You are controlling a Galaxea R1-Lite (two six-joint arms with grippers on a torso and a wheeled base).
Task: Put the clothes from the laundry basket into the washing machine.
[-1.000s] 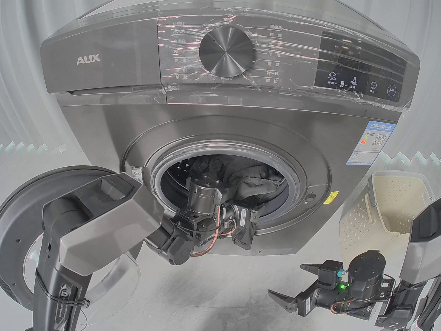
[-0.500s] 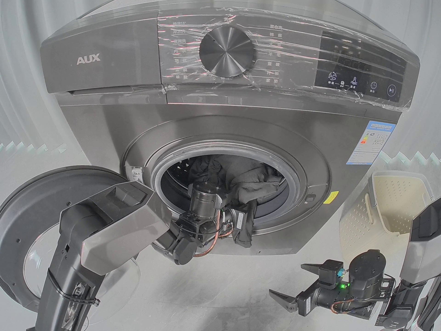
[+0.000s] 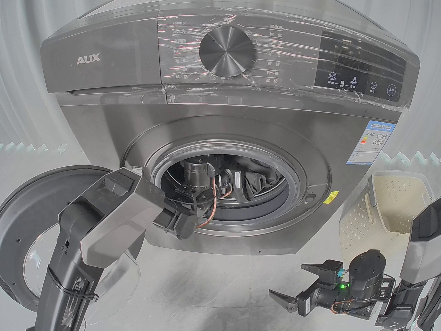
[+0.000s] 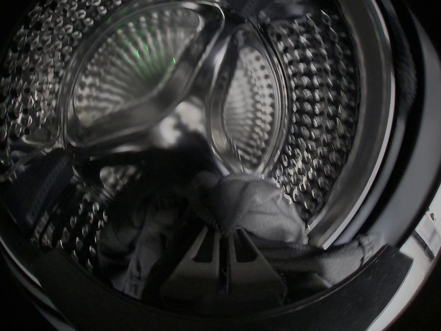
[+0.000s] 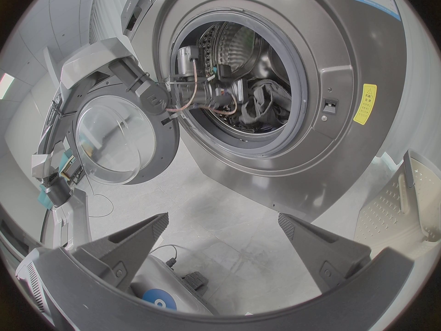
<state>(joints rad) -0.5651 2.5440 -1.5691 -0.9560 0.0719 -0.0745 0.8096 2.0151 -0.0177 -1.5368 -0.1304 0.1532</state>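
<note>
The grey washing machine (image 3: 340, 129) stands with its round door (image 3: 27, 217) swung open to the left. My left gripper (image 3: 240, 180) is inside the drum opening, shut on a dark grey garment (image 3: 258, 180) that hangs from it within the drum. In the left wrist view the gripper (image 4: 226, 233) pinches the bunched cloth (image 4: 257, 205) above more dark clothes on the drum floor (image 4: 138, 249). The cream laundry basket (image 3: 395, 208) stands upright at the right, its visible inside bare. My right gripper (image 3: 287, 281) hovers low over the floor beside the basket, open and holding nothing.
The open door (image 5: 119, 139) with its glass bowl juts out on the left beside my left arm. Bare grey floor (image 5: 220, 198) lies between the machine front and my right gripper (image 5: 223, 219). The basket (image 5: 413, 198) stands close on the right.
My left gripper has risen from the door's lower rim and gone deeper into the drum, pushing in the garment; no cloth hangs over the rim now. The right arm has kept still.
</note>
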